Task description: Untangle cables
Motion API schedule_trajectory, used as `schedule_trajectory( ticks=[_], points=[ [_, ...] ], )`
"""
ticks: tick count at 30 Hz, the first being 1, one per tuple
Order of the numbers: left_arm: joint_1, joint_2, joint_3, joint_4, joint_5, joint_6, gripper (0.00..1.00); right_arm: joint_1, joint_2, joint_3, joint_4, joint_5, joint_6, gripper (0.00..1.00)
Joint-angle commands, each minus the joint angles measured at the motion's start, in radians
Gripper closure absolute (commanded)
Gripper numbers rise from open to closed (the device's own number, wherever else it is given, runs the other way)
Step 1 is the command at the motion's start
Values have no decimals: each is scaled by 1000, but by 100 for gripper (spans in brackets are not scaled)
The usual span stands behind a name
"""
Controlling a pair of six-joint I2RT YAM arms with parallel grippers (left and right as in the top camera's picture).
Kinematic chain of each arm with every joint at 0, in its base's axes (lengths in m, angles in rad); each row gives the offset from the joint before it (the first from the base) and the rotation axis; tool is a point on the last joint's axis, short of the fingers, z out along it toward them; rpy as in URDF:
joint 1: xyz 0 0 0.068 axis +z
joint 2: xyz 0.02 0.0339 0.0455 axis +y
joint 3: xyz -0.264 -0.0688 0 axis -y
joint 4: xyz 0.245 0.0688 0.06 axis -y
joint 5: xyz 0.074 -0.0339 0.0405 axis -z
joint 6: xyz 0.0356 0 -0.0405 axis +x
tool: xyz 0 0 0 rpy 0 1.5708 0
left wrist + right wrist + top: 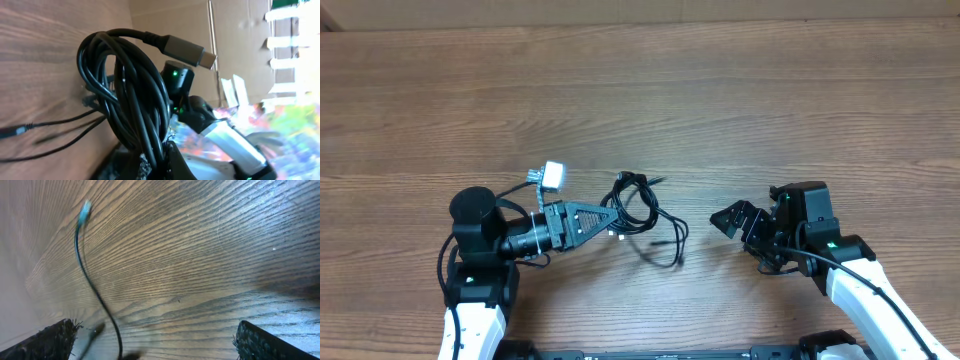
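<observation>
1. Left jaws are clamped closed on the looped cables [638, 205], probably to anchor the bundle while a strand is drawn out.
2. A plug [187, 50] sticks out beyond the left jaws. Loose strands dangle above the tabletop [740, 90].
3. Right jaws stand wide open and empty, well apart from the left jaws, with the cables between them.

Overhead evenly lit, soft shadows — left wrist background blown out, right wrist cable [90, 275] blurred, table [200, 255] glare-streaked.
</observation>
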Motion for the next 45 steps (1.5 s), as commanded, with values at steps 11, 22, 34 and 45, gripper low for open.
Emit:
schedule_trajectory(
  ticks=[11, 22, 34, 45],
  points=[
    [-16, -12, 19, -66, -19, 316, 96, 6, 1, -3, 6, 38, -28, 0],
    [-47, -11, 19, -280, -272, 299, 96, 6, 1, -3, 6, 38, -28, 0],
    [-56, -11, 19, -286, -270, 261, 96, 6, 1, -3, 6, 38, -28, 0],
    [-56, -11, 19, -285, -266, 222, 96, 6, 1, -3, 6, 38, -28, 0]
  ],
)
